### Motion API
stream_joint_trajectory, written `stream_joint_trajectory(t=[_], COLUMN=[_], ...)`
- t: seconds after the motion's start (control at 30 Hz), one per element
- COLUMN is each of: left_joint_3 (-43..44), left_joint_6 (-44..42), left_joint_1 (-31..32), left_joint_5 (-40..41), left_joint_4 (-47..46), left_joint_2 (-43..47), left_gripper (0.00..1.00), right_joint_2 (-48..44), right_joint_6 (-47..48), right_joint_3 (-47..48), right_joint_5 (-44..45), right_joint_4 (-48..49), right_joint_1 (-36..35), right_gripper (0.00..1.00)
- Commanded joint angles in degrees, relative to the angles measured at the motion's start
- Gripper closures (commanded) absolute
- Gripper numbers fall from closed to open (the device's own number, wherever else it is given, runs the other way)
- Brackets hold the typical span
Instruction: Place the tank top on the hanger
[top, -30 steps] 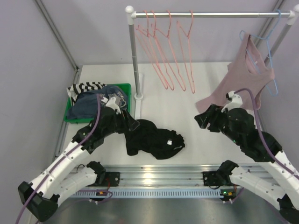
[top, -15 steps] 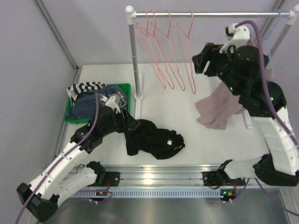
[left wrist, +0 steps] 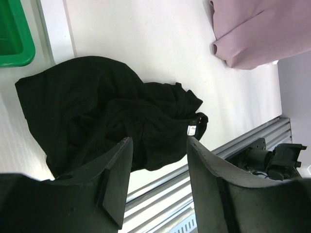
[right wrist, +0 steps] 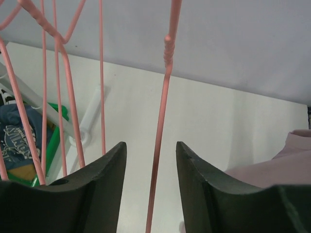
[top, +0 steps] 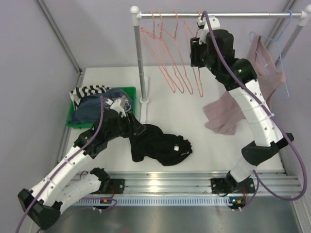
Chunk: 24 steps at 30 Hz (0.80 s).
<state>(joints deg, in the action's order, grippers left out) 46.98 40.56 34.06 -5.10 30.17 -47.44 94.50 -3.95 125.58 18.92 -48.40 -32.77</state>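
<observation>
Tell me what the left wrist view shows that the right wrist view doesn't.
Only the left wrist view: the black tank top crumpled on the table under the open left gripper, plus the metal rail at the table edge. Only the right wrist view: the hanger, its wire inside the open right gripper, more pink hangers, a blue printed shirt. Both: the dusty-pink top, the green bin, the table.
</observation>
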Motion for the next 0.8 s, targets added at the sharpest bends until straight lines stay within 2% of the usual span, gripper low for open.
stream_joint_trajectory(t=[0.0,0.3,0.67,0.77], left_joint_3=[1.7,0.7,0.5,0.3], left_joint_6=[-0.6,-0.4,-0.7,-0.5], left_joint_1=[0.2,0.2,0.1,0.2], left_joint_5=[-0.3,-0.3,0.1,0.1], left_joint_4=[-1.1,-1.0,-0.6,-0.9], left_joint_2=[0.1,0.6,0.6,0.4], left_gripper=[0.46,0.46,0.46,0.46], right_joint_2=[-2.0,-2.3,-2.3,-1.8], right_joint_6=[1.2,0.5,0.5,0.5], right_joint_3=[-0.9,-6.0,-5.3,-4.6], right_joint_5=[-0.4,-0.4,1.0,1.4], right_joint_4=[1.6,3.3,3.1,2.4], right_joint_1=[0.7,0.7,0.9,1.0], right_gripper=[0.57,0.65,0.72,0.80])
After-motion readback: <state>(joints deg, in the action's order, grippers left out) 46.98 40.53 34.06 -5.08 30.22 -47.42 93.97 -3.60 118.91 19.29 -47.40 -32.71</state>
